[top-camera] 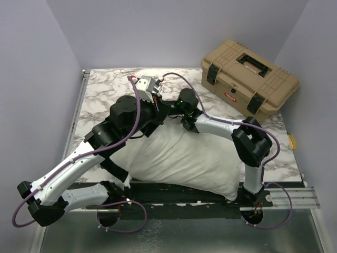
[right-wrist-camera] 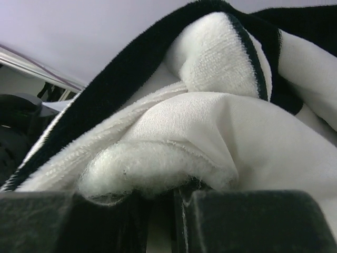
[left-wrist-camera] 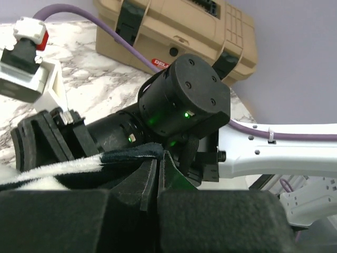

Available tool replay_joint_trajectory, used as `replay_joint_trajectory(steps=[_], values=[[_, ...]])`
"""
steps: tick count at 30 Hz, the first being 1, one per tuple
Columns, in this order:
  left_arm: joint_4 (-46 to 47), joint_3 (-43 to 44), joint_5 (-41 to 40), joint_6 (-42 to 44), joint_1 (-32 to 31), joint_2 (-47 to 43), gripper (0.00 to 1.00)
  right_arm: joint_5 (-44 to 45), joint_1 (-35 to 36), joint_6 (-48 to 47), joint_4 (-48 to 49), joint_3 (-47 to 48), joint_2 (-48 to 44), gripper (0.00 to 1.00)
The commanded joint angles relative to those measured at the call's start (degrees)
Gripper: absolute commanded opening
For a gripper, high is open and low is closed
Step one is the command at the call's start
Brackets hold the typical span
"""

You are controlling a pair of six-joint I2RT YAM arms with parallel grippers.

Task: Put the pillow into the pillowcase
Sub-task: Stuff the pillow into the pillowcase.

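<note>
The white pillow (top-camera: 184, 158) lies across the near half of the table, its far end under both wrists. The two grippers meet there, the left gripper (top-camera: 157, 112) beside the right gripper (top-camera: 169, 109). The checked pillowcase (left-wrist-camera: 121, 156) shows as a taut black-and-white edge running to the left gripper (left-wrist-camera: 158, 158), whose jaws are pressed together on it. The right gripper (right-wrist-camera: 179, 197) is slightly open around a fluffy white fold of the pillowcase (right-wrist-camera: 210, 58). Smooth white cloth (right-wrist-camera: 253, 142) bulges just behind that fold. Only the far part of the case is hidden under the arms.
A tan toolbox (top-camera: 247, 79) stands at the back right of the marble table (top-camera: 105, 89). The right arm's wrist (left-wrist-camera: 184, 100) sits close in front of the left gripper. Purple cables loop over both arms. Grey walls enclose the table.
</note>
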Motion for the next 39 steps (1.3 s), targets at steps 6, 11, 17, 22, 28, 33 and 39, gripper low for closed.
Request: replay_joint_trajectory(steps=[6,11,17,22,28,33,39], values=[[10.48,1.87,6.46,4.94,-1.54,-0.59,0.00,5.42,-0.91,-15.83,-23.66,12.91,-6.75,0.24],[10.68,-7.09,0.40,5.60,-1.53,-4.40,0.00,10.05,-0.91,-19.81,-27.08,6.26,-10.61,0.28],[12.58,-23.79,-13.13,2.69,-1.56,-14.27,0.00,14.70,-1.21,-22.25,-31.04,-5.22,-13.97,0.73],[13.27,-31.10,-17.44,1.50,-1.53,-21.05,0.00,23.38,-1.39,-29.69,-44.54,-7.37,-20.31,0.98],[13.33,-32.30,-20.31,2.05,-1.53,-23.12,0.00,27.88,-1.73,-36.77,-57.18,-4.39,-25.39,1.00],[13.69,-28.98,-18.96,3.49,-1.57,-19.75,0.00,27.13,-1.79,-37.81,-58.69,-5.29,-28.54,0.99],[13.86,-21.23,-15.78,5.61,-1.53,-11.51,0.00,22.14,-1.79,-35.15,-54.09,-10.16,-29.69,0.88]])
